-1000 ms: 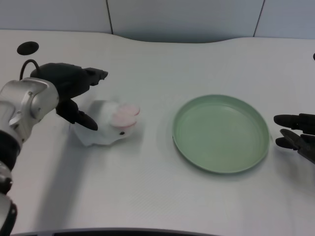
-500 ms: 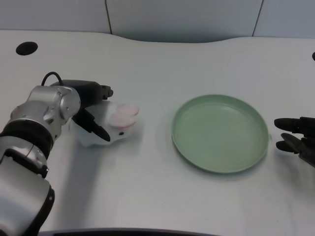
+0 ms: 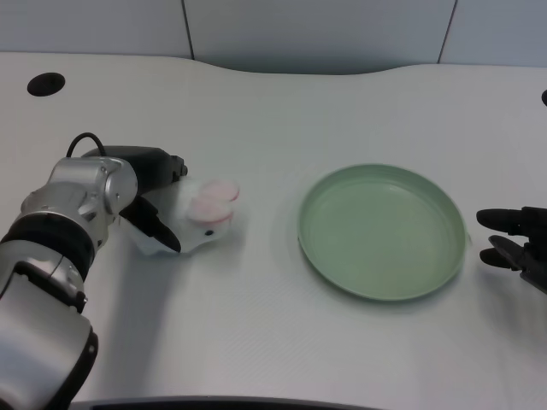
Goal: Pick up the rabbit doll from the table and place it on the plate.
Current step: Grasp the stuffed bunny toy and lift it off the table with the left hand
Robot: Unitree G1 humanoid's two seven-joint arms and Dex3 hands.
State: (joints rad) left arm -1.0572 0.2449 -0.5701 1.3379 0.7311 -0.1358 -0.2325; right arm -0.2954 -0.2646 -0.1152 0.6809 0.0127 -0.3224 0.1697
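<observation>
At the left of the frame the left robot hand [image 3: 155,201] sits against the rabbit doll [image 3: 198,215], its dark fingers [image 3: 161,234] spread around the doll's left side, one reaching low in front and others lying along the top; whether they actually grip the doll cannot be told from this view. The doll lies on the white worktop [image 3: 256,325], left of centre, pink ears uppermost, well apart from the green plate [image 3: 382,231] at centre right. Compared with half a second ago, the robot hand has slid slightly left and lower, the upper fingers drawn back from the doll's ears, and the forearm has come a little further into the frame. The doll itself has barely shifted, perhaps a touch to the left. The plate holds nothing and has not moved.
</observation>
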